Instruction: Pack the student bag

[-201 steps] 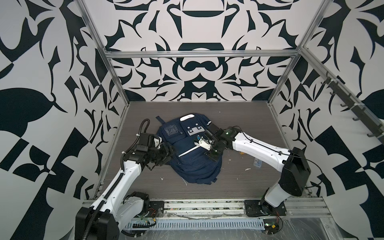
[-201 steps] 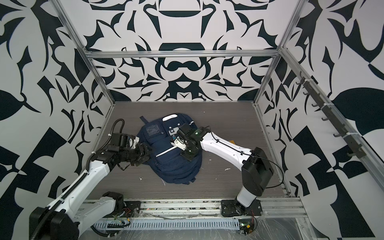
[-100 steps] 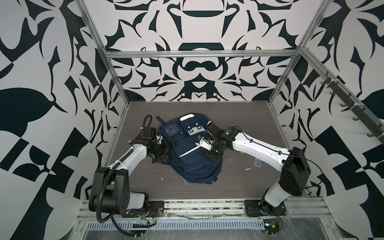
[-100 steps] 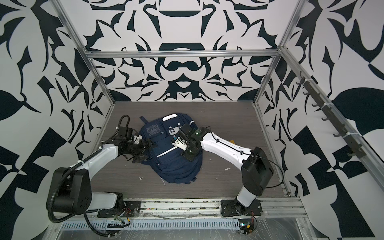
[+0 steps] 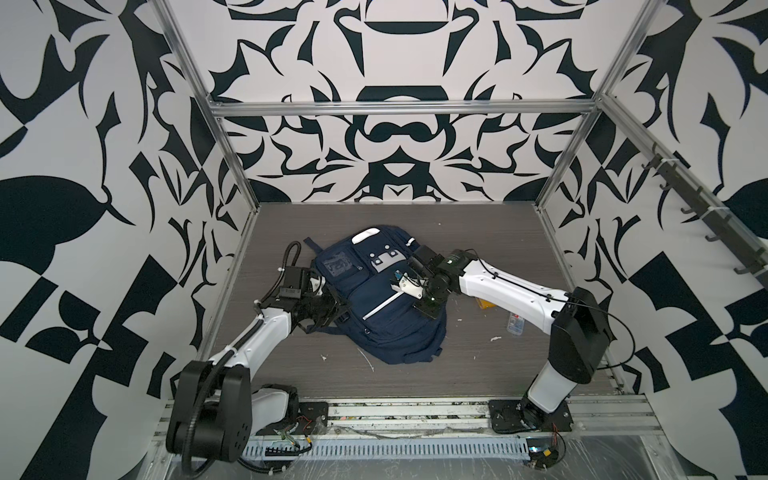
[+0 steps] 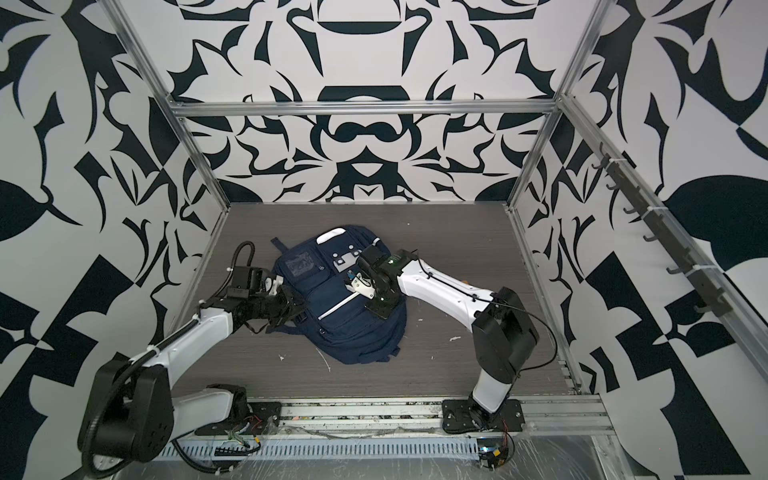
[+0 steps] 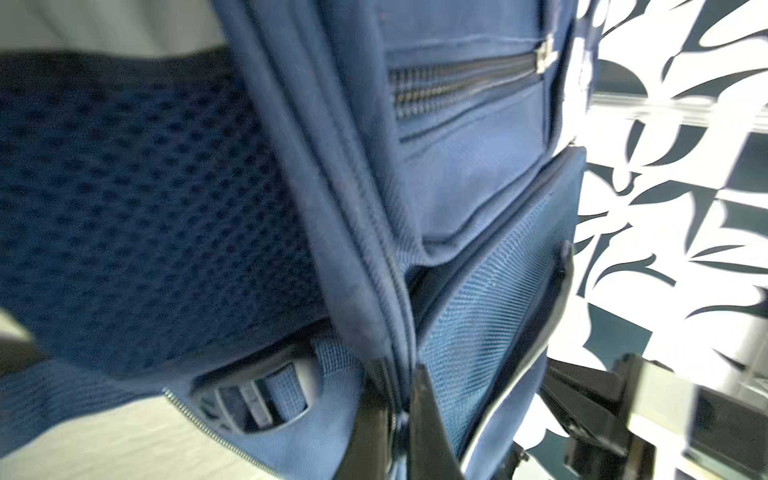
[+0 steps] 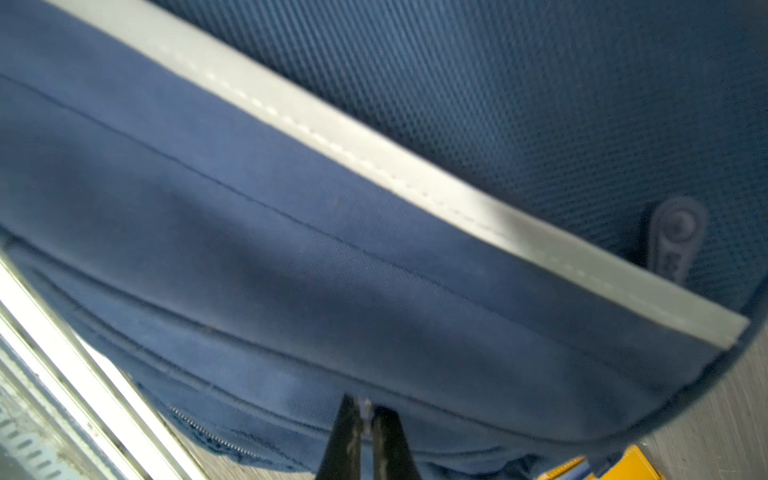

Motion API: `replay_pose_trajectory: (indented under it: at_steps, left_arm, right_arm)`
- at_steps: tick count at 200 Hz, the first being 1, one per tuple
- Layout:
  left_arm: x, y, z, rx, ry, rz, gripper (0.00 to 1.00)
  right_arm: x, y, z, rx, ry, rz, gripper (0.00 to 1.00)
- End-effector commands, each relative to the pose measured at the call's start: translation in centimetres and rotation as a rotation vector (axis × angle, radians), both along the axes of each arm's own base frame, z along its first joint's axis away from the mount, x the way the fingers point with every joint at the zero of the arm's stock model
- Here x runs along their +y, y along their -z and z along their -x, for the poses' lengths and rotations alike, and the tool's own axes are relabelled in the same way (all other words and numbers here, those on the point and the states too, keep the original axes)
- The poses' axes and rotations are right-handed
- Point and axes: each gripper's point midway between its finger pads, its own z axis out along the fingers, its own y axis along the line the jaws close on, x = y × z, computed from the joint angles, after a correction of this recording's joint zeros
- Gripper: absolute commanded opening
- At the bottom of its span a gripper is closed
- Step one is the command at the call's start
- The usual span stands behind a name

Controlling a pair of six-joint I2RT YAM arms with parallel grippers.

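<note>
The large navy-blue fabric student bag (image 5: pixel 390 328) with white reflective stripes lies flat, front side up, about in the middle of the grey wooden bench (image 5: pixel 478 232).

The left claw (image 5: pixel 340 309) is at the left edge of the student bag. In the left wrist view its jaws are closed tight on a thick seam of the bag, beside a mesh side pocket (image 7: pixel 490 316). The right claw (image 5: pixel 405 286) lies on the front of the student bag, near its upper right part. In the right wrist view its jaws are also closed, with only a thin pale sliver between them. This may be a zip pull, but it is too small to say for sure.

In my judgement the packing is not far along. One of the zips that can be seen looks open, but no open mouth of the bag shows in any view. A flat yellow object (image 5: pixel 484 303) and a small clear bottle (image 5: pixel 514 323) lie on the bench to the right of the student bag, outside of it. What is already inside cannot be seen. It seems that opening a compartment comes first, and putting things inside is left to do.
</note>
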Motion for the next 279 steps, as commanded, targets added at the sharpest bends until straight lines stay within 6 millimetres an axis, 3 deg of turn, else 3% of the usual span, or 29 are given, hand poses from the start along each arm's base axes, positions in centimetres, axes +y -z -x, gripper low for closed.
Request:
replay_pose_trajectory:
  at_steps: [1, 57, 106, 141, 171, 204, 238, 259, 279]
  left_arm:
    - [-0.9, -2.1, 0.1, -0.013, -0.050, 0.115, 0.00]
    - [-1.6, -4.7, -0.1, -0.051, -0.156, 0.235, 0.00]
    - [-3.0, -5.9, -0.3, -0.071, -0.145, 0.237, 0.00]
    - [-3.8, -6.1, -0.2, -0.078, -0.129, 0.235, 0.00]
    - [-4.2, -6.1, -0.1, -0.079, -0.126, 0.243, 0.00]
    - [-4.3, -6.2, -0.3, -0.084, -0.127, 0.246, 0.00]
    - [-4.2, -6.1, -0.4, -0.084, -0.135, 0.244, 0.00]
    - [-4.1, -5.8, -0.4, -0.079, -0.146, 0.241, 0.00]
    - [-4.1, -5.7, -0.5, -0.075, -0.150, 0.242, 0.00]
  right_arm:
    - [1.7, -1.4, 1.6, 0.019, -0.100, -0.061, 0.00]
    - [5.9, -2.6, 6.6, 0.057, -0.328, -0.163, 0.00]
    - [9.9, -4.4, 5.9, 0.015, -0.314, -0.295, 0.00]
    - [12.8, -6.3, 3.3, -0.043, -0.156, -0.405, 0.00]
    - [14.6, -5.6, 2.5, -0.052, -0.068, -0.374, 0.00]
    - [16.2, -5.1, 3.4, -0.046, -0.049, -0.310, 0.00]
    - [18.8, -6.4, 6.5, -0.014, -0.103, -0.391, 0.00]
    - [19.4, -6.7, 7.8, 0.007, -0.114, -0.436, 0.00]
    - [19.6, -6.5, 7.9, 0.020, -0.074, -0.454, 0.00]
